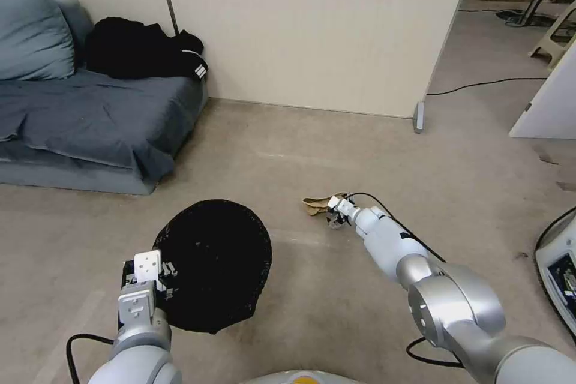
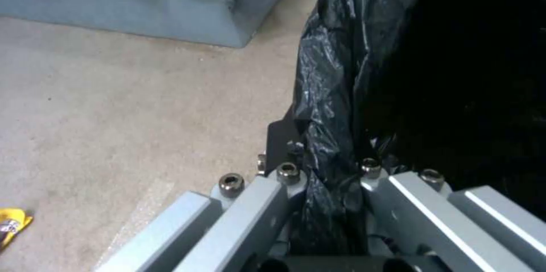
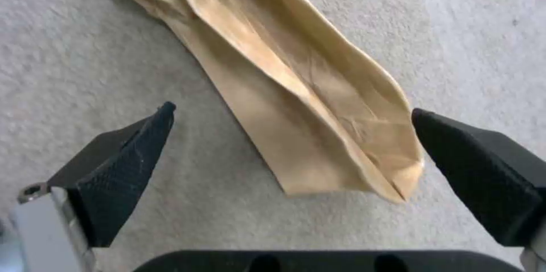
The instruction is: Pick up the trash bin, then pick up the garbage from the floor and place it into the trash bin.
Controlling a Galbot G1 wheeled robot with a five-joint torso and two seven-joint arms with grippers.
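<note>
The trash bin (image 1: 213, 264), lined with a black bag, hangs in front of me on the left, its dark mouth facing up. My left gripper (image 1: 147, 276) is shut on its rim; the left wrist view shows the bag-covered rim (image 2: 330, 152) pinched between the fingers (image 2: 284, 174). A crumpled brown paper bag (image 1: 316, 204), a piece of the garbage, lies flat on the floor ahead. My right gripper (image 1: 335, 211) is low over its near end. In the right wrist view the paper bag (image 3: 296, 93) lies between the open fingertips (image 3: 131, 157), one fingertip almost touching its edge.
A blue-grey sofa (image 1: 90, 120) with a black garment stands at the left. A beige partition wall (image 1: 312, 24) closes the back, with a gap to its right. A yellow wrapper (image 2: 11, 225) lies on the floor by the bin. Black cables (image 1: 486, 85) trail at the right.
</note>
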